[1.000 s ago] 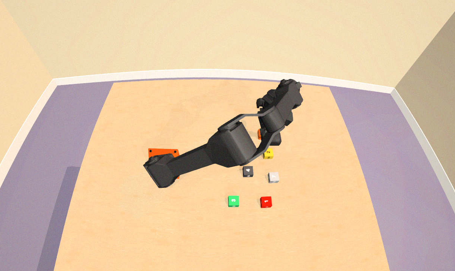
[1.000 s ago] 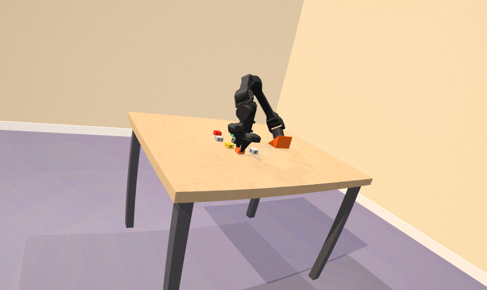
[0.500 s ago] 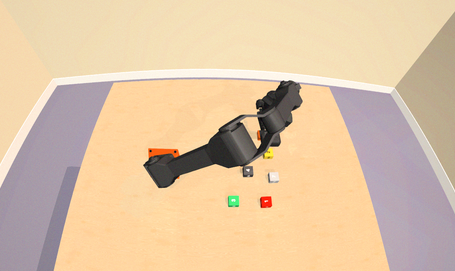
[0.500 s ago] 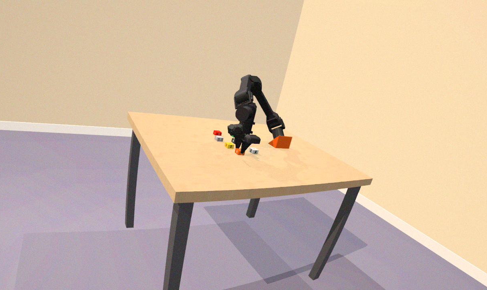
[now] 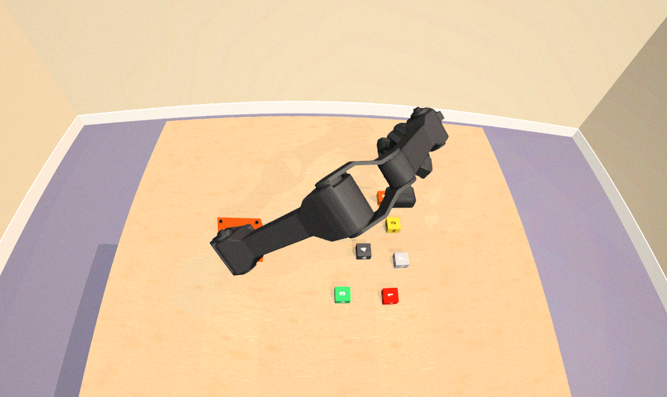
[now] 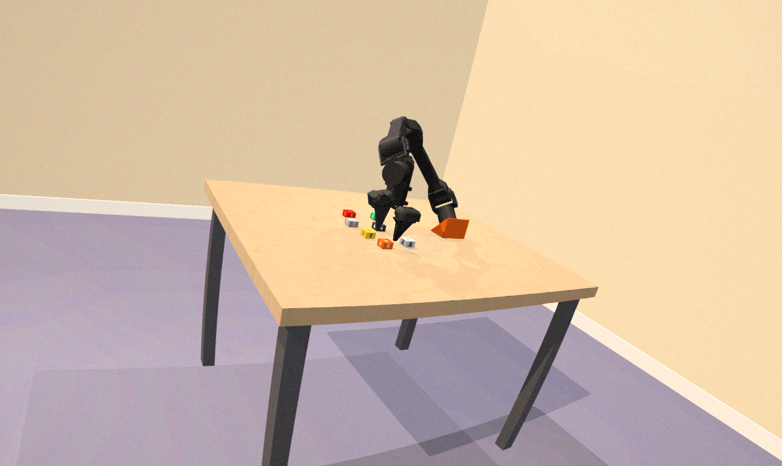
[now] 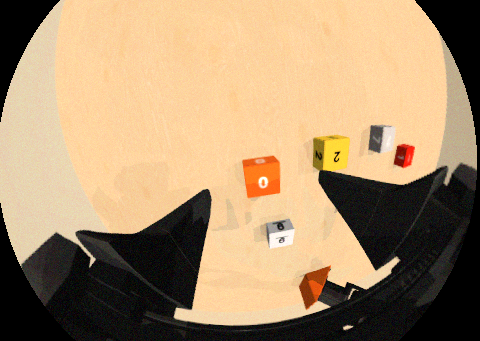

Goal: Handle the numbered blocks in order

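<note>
My gripper [image 6: 387, 233] [image 7: 267, 185] is open and empty, above and around the orange 0 block [image 5: 380, 198] [image 6: 384, 244] [image 7: 262, 178], which lies on the table. The red 1 [image 5: 389, 296] [image 6: 348, 213] [image 7: 404, 156], yellow 2 [image 5: 393, 224] [image 6: 368, 233] [image 7: 331, 153], green 3 [image 5: 342, 294], black 4 [image 5: 363, 250] and light grey 7 [image 5: 400, 259] [image 6: 351, 222] [image 7: 382, 138] blocks stand apart. A white block [image 6: 407, 242] [image 7: 280, 234] has a small barred digit, 6 or 9; the arm hides it in the top view.
The orange base piece [image 5: 239, 222] [image 6: 455, 228] [image 7: 314, 287] is at the arm's foot. The arm [image 5: 335, 207] reaches over the table [image 5: 300, 345] [image 6: 335, 283]. The yellow block is the orange block's neighbour on one side, the white block on another.
</note>
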You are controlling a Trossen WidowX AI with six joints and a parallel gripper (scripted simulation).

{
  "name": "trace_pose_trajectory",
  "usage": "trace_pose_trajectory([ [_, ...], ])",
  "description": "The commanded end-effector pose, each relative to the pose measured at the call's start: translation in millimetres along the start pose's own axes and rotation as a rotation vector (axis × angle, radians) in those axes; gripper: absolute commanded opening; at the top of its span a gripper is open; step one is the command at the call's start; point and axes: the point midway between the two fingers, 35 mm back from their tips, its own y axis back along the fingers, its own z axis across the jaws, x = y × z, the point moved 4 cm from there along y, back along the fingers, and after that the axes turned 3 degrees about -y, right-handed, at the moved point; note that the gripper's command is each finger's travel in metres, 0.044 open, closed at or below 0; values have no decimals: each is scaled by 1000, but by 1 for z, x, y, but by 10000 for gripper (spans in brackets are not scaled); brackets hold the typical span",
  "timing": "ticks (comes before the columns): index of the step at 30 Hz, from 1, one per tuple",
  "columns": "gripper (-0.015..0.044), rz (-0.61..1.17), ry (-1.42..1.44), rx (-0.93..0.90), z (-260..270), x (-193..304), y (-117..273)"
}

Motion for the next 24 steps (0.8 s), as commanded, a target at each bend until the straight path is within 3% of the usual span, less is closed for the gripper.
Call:
trace_pose_trajectory([
  [1, 400, 4, -6, -2, -1, 1, 8],
  [9, 190, 5, -5, -5, 0, 0, 82],
  [12, 120, 5, -5, -5, -1, 1, 89],
  [21, 120, 5, -4, -5, -4, 0, 90],
  [24, 120, 0, 3, -11, -45, -10, 94],
])
